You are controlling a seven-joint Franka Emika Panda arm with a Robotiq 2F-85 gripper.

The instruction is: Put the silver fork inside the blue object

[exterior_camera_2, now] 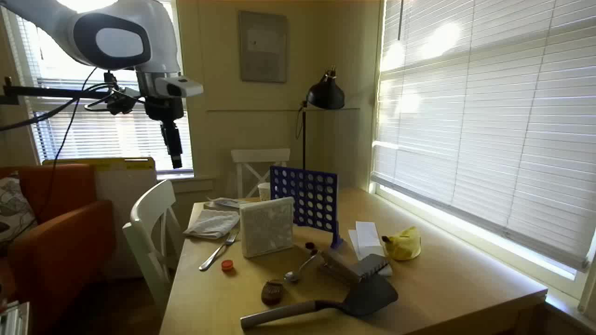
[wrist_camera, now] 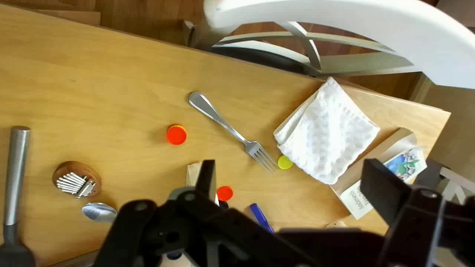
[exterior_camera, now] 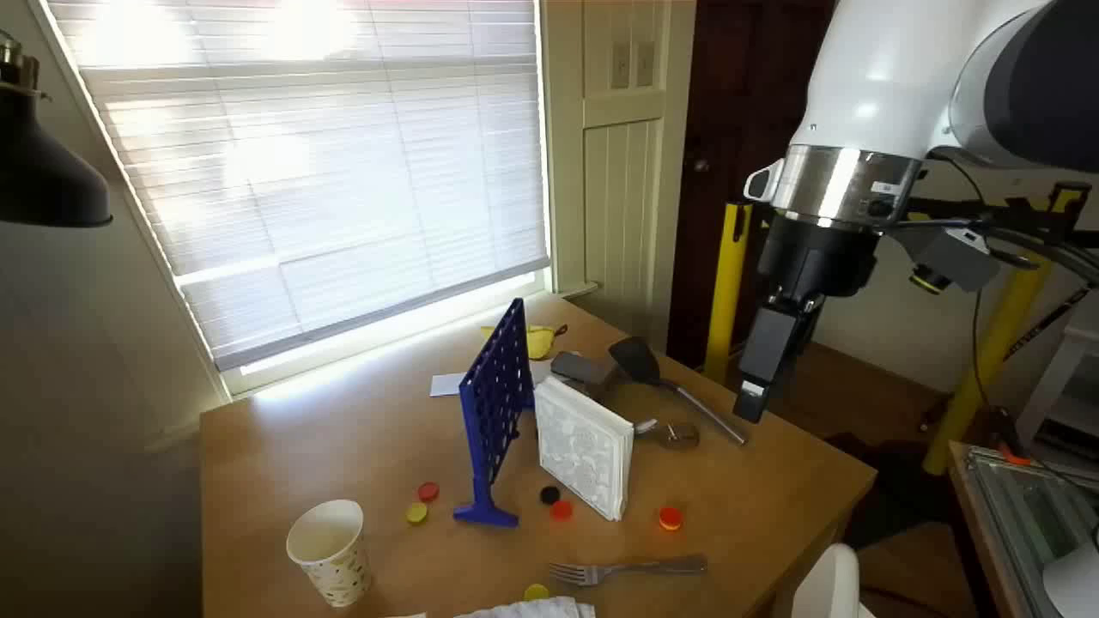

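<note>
The gripper point(wrist_camera: 293, 181) is suspended higher than the table point(wrist_camera: 92, 92), and its jaws are spread wide apart, as shown in the wrist view. The silver fork point(wrist_camera: 230, 128) is located below the gripper and well apart from it. The fork is laid flat on the table, ahead of the jaws in the wrist view; its tines are set just beside the yellow disc point(wrist_camera: 285, 162) and near the white cloth point(wrist_camera: 326, 137). The blue panel point(exterior_camera: 498, 390) is stood upright on its foot, lower than the gripper and well apart from it. On the gripper's side of the panel, the white block point(exterior_camera: 584, 451) is stood upright; whether the two are in contact cannot be told. The spoon point(wrist_camera: 99, 212) and the spatula point(wrist_camera: 15, 174) are shown outside the span of the jaws.
</note>
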